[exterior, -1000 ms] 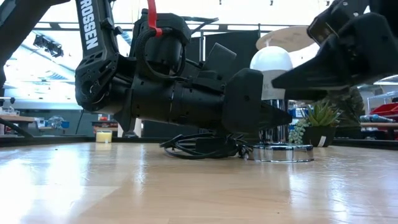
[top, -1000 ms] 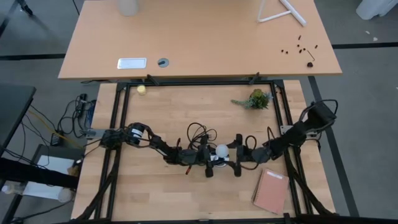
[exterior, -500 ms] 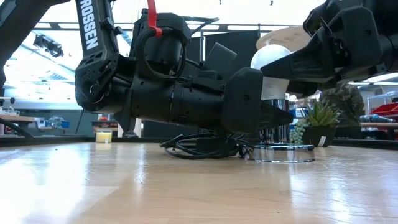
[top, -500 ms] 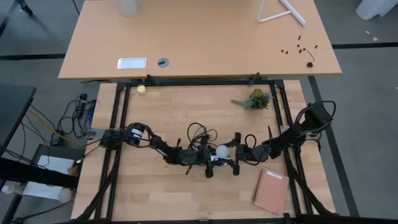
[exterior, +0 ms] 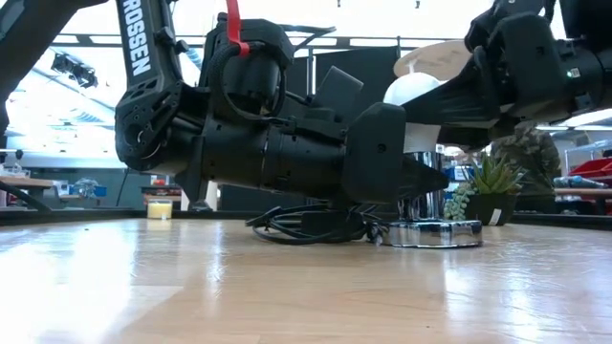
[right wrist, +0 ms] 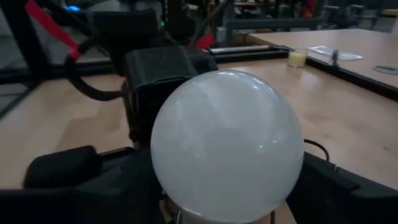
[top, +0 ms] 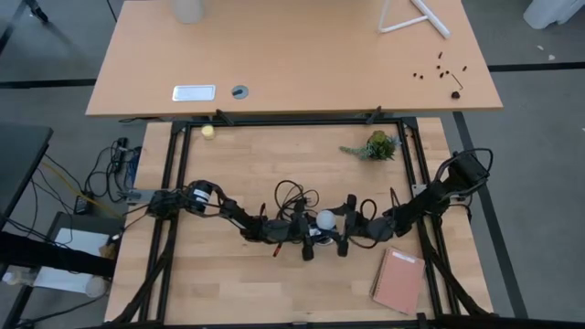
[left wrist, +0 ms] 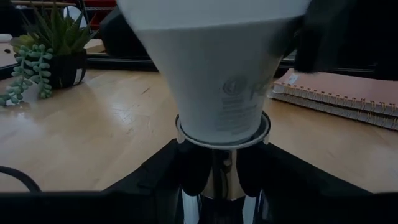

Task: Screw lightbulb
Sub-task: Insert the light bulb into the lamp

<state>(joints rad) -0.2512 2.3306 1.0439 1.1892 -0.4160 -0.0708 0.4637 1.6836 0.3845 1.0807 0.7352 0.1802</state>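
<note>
The white frosted lightbulb [top: 324,219] stands upright in a chrome socket [left wrist: 221,183]. The socket rises from a round silver disc [exterior: 435,234] at the table's middle. My left gripper [top: 309,234] reaches in level from the table's left and is shut on the socket just under the bulb's neck [left wrist: 217,81]. My right gripper [top: 345,227] comes from the table's right, slightly tipped down. It is closed around the bulb's round globe [right wrist: 227,143]. In the low view the right arm covers much of the globe [exterior: 411,91]. My left gripper pinches the chrome socket [left wrist: 217,186] between its two fingers [left wrist: 186,180], just below the bulb's white neck. The fingers come level from the table's left. The socket stands upright on its disc on the table. My right gripper has the bulb's globe between its two fingers, one finger [right wrist: 93,168] on each side of the lower half [right wrist: 186,186]. The fingers come from the table's right, slanting a little downward. The bulb stays upright in the socket.
A coil of black cord [top: 291,194] lies just behind the socket. A small potted plant [top: 377,144] stands at the far right, a pink notebook [top: 398,281] lies at the near right, and a small yellow thing [top: 208,132] sits at the far left.
My right gripper has moved a little upward and turned slightly. Its fingers, which stood beside the bulb, now reach along the globe's sides. The bulb and socket stand as before.
</note>
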